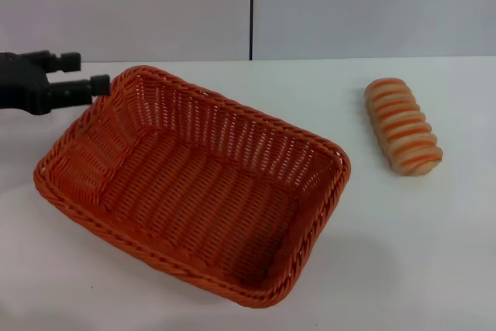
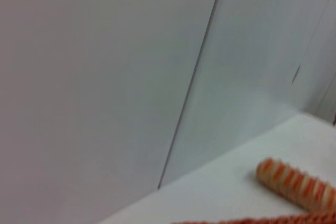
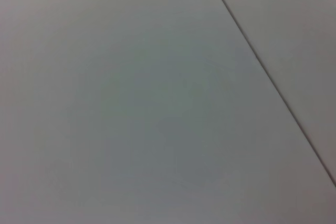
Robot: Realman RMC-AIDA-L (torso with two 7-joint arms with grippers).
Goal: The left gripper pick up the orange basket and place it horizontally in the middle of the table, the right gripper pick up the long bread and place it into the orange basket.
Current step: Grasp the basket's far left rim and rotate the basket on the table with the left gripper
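— Where is the orange basket (image 1: 194, 191)?

— On the white tabletop (image 1: 403, 253), toward the robot's left of the middle. It sits flat on its bottom but turned askew, one corner toward the back left and the opposite one toward the front. Nothing lies inside it.

— And the long bread (image 1: 403, 125)?

— Well apart from the basket, on the robot's right side of the tabletop, lying with one rounded end toward the back wall (image 1: 349, 5) and the other toward the front. The left wrist view catches it too, with a sliver of the basket's rim at the edge.

— What is the left pincer (image 1: 84, 73) doing?

— It is at the basket's back-left corner, above the rim. Its two black fingers (image 1: 77, 87) point toward the basket and stand apart, holding nothing. The lower finger's tip looks just beside the braided rim; whether it touches is unclear.

— The right pincer?

— Not in sight. Its wrist camera shows only the plain pale wall panel with a dark seam running across it.
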